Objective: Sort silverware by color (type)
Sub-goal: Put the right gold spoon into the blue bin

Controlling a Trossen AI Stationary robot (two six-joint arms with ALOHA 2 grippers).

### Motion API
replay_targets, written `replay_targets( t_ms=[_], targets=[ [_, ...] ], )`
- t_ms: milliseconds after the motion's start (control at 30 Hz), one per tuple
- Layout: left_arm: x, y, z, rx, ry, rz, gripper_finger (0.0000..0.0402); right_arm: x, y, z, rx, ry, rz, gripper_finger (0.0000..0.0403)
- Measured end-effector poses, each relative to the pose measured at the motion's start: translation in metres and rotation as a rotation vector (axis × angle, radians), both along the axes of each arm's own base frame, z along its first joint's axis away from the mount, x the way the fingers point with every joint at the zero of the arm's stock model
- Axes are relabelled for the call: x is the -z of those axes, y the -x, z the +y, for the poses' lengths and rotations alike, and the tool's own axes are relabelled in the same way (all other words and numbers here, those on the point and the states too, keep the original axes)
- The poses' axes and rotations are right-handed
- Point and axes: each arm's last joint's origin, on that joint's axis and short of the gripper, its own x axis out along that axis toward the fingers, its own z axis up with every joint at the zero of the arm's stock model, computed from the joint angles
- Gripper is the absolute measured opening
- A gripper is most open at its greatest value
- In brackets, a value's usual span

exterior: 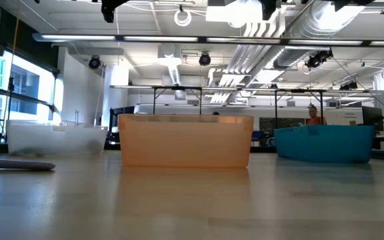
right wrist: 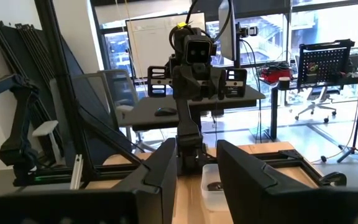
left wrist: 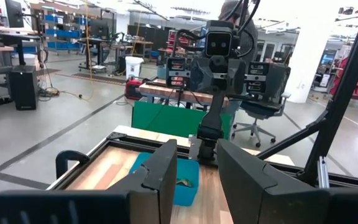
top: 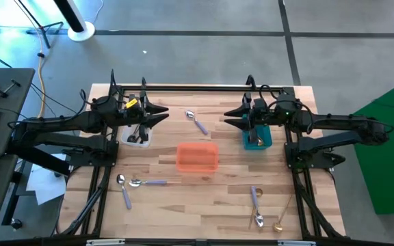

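Both grippers are hanging released and empty, left gripper (top: 161,113) over the clear plastic bin (top: 137,139), right gripper (top: 231,115) beside the teal plastic bin (top: 267,139), apparently waiting while lavender-handled silver spoons (top: 149,182) are lying unsorted on the wooden table (top: 204,198).

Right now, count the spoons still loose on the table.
6: one behind the orange bin, two at front left, a lavender one and two gold ones at front right. Bins may hide more.

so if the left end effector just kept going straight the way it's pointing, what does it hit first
Probably the right end effector. The left end effector points across the table at it, open and empty, above the bins. The lavender spoon between them lies lower on the table, so likely missed, though height is unclear.
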Motion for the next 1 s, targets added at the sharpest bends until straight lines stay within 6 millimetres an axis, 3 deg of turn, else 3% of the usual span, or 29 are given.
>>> replay_targets(
  t_ms=[567, 767, 1000],
  targets=[
    [0.000, 0.000, 0.000, -0.001, 0.000, 0.003, 0.0106, 0.000, 0.000, -0.001, 0.040, -0.087, 0.002, 0.0101],
    [0.000, 0.000, 0.000, -0.001, 0.001, 0.003, 0.0106, 0.002, -0.001, 0.009, -0.003, -0.124, 0.028, 0.0101],
    [0.000, 0.000, 0.000, -0.003, 0.000, 0.004, 0.0106, 0.021, -0.002, 0.032, -0.090, -0.429, 0.254, 0.0101]
  ],
)
